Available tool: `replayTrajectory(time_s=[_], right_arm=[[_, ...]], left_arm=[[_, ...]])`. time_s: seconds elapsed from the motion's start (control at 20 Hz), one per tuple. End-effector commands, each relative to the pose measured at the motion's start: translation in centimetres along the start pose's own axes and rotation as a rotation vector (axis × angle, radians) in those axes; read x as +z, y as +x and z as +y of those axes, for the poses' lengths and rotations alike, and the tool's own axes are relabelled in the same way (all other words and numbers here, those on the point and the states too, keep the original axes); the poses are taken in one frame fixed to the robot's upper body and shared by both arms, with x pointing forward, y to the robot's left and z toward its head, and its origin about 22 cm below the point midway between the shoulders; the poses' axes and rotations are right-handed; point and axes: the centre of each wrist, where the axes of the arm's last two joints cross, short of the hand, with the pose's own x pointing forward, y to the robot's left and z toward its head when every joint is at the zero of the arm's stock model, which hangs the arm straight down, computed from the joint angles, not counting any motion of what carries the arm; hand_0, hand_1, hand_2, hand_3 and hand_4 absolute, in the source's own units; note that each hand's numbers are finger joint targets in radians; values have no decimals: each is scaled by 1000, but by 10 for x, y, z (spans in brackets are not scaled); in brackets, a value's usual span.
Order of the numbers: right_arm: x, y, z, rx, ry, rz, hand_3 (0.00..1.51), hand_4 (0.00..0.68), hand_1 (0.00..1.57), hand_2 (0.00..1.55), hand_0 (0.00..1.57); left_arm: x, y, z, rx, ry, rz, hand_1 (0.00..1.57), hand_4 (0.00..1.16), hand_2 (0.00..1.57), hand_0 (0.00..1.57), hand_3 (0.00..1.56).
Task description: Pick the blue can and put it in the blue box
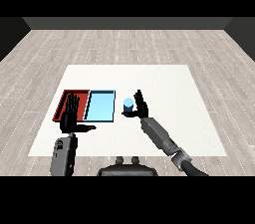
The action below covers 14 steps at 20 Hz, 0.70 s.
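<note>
Now the right hand [141, 107] has its fingers [137, 97] open beside the small light-blue cylindrical can [128, 104]; carry it upright, leftward from those fingers, over the shallow light blue tray [100, 115]'s rim.

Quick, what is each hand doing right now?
Left hand: open, fingers straight, holding nothing, over the red tray.
Right hand: open beside the blue can.

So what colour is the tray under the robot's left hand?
Red: the tray beneath the left hand is red, seen in the head view.
</note>
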Motion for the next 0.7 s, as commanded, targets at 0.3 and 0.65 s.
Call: replayTrajectory(time_s=[0.3,0.65], right_arm=[[-17,2,9,-6,4,38,0,0,0,0,0],[-4,-14,13,-8,11,62,0,0,0,0,0]], left_arm=[[12,-3,-19,2,9,1,0,0,0,0,0],[20,3,0,3,12,-15,0,0,0,0,0]])
